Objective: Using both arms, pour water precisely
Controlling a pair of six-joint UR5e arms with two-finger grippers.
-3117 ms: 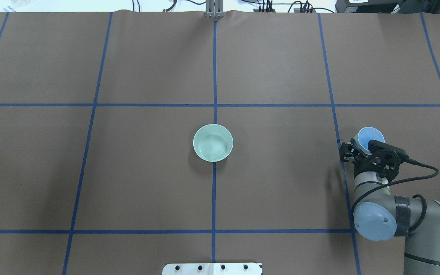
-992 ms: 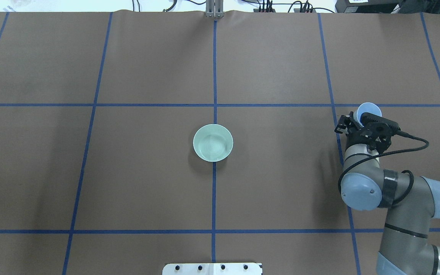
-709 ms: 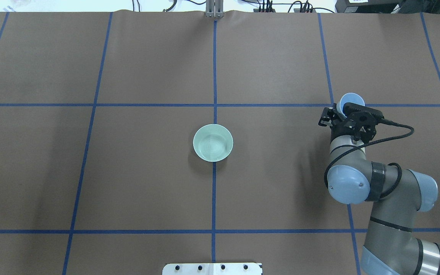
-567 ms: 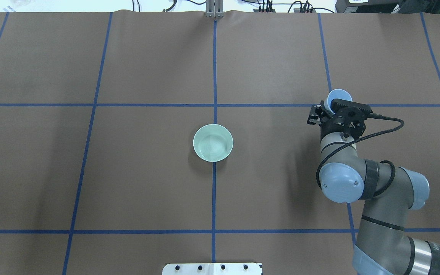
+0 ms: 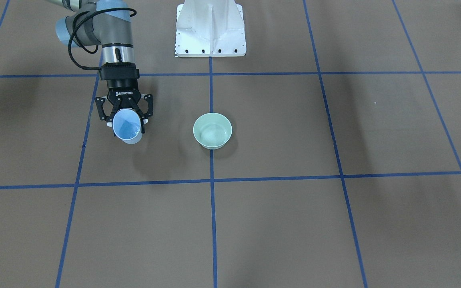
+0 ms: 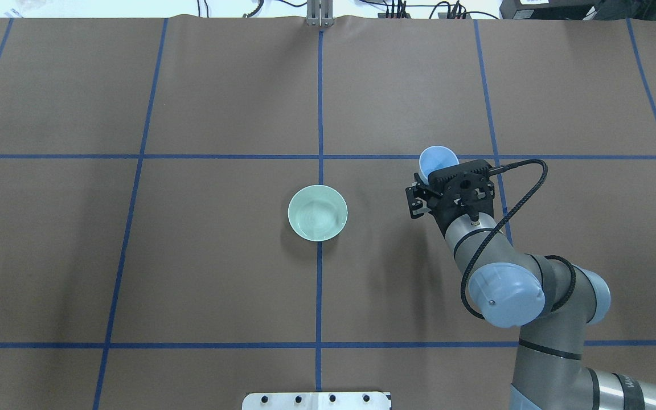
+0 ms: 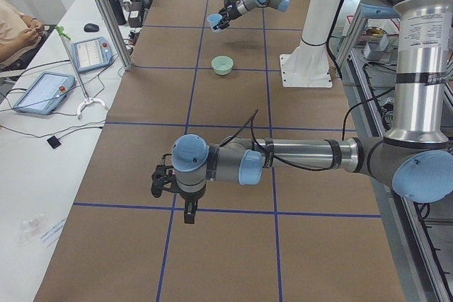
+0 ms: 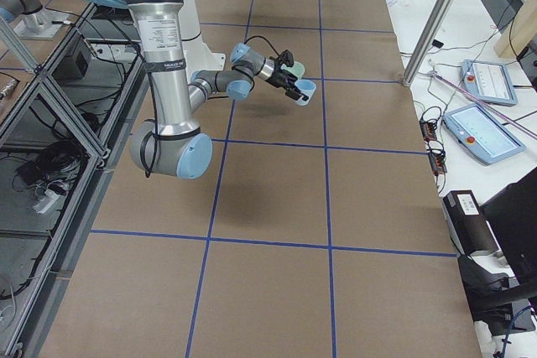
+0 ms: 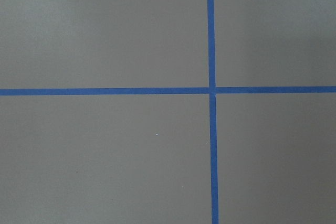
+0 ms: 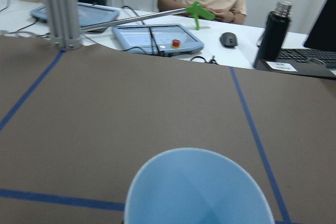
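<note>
My right gripper [image 6: 437, 177] is shut on a light-blue cup [image 6: 438, 162] and holds it tilted above the table, to the right of a pale green bowl [image 6: 317, 213]. In the front view the cup [image 5: 127, 127] hangs left of the bowl [image 5: 212, 131], well apart from it, with a little water in it. The right wrist view shows the cup's rim [image 10: 199, 192] at the bottom. My left gripper [image 7: 164, 180] shows only in the left side view, low over bare table far from the bowl; it is open.
The white pedestal [image 5: 210, 28] stands at the robot's edge of the brown table with blue tape lines [image 6: 320, 114]. Beyond the far edge are an aluminium post [image 10: 60, 9], tablets, a black bottle [image 10: 273, 31] and a seated person.
My right arm has carried the blue cup from the table's right side leftward toward the bowl, still held. The bowl has not moved.
</note>
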